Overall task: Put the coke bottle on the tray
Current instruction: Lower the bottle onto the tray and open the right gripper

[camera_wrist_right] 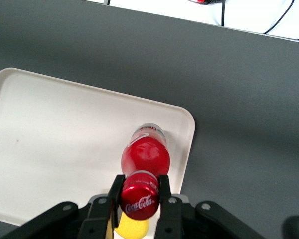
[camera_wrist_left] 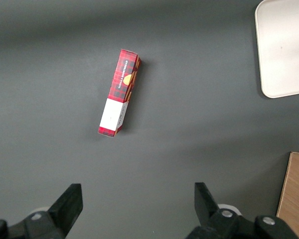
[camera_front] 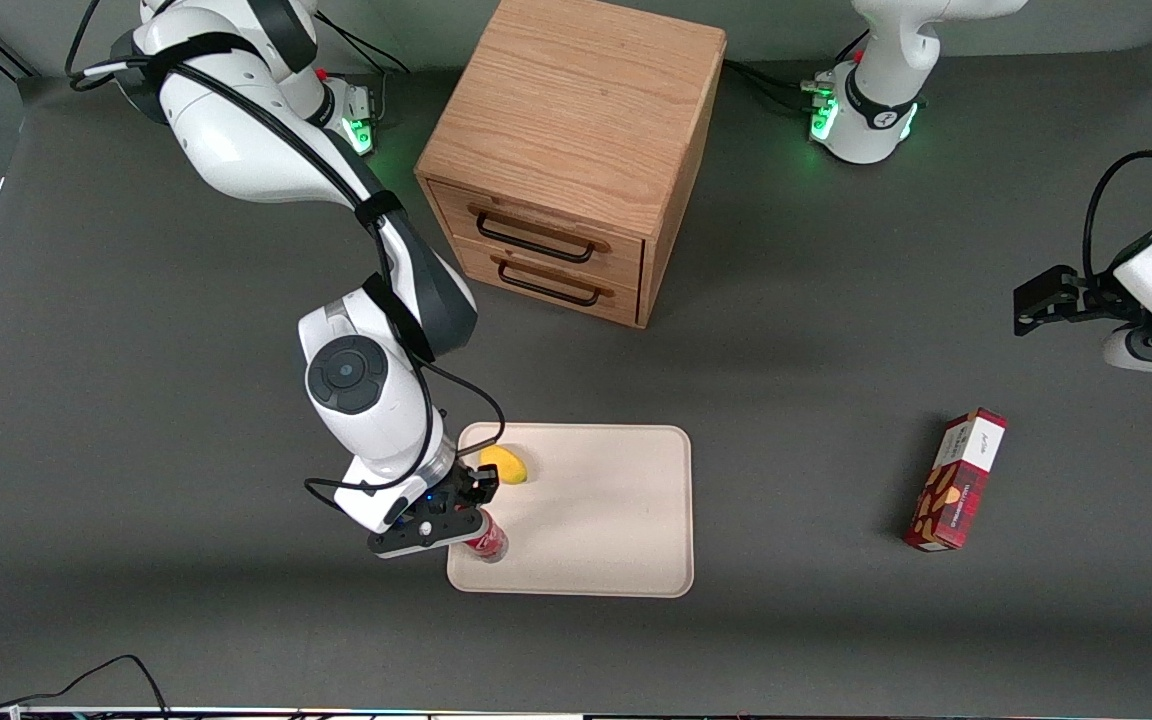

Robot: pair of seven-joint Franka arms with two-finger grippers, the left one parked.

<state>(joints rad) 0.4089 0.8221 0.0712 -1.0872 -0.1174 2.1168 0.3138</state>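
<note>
The coke bottle (camera_wrist_right: 145,158), small and red with a red cap (camera_wrist_right: 139,201), is held slightly tilted with its base on the beige tray (camera_wrist_right: 65,144) near a corner. My gripper (camera_wrist_right: 139,194) is above it, both fingers pressed on the cap. In the front view the gripper (camera_front: 456,520) sits over the tray's (camera_front: 606,520) corner nearest the working arm's end, with the bottle (camera_front: 487,545) showing just under it.
A yellow object (camera_front: 504,464) lies on the tray, farther from the front camera than the bottle. A wooden drawer cabinet (camera_front: 576,150) stands farther back. A red plaid snack box (camera_front: 956,480) lies toward the parked arm's end; it also shows in the left wrist view (camera_wrist_left: 119,92).
</note>
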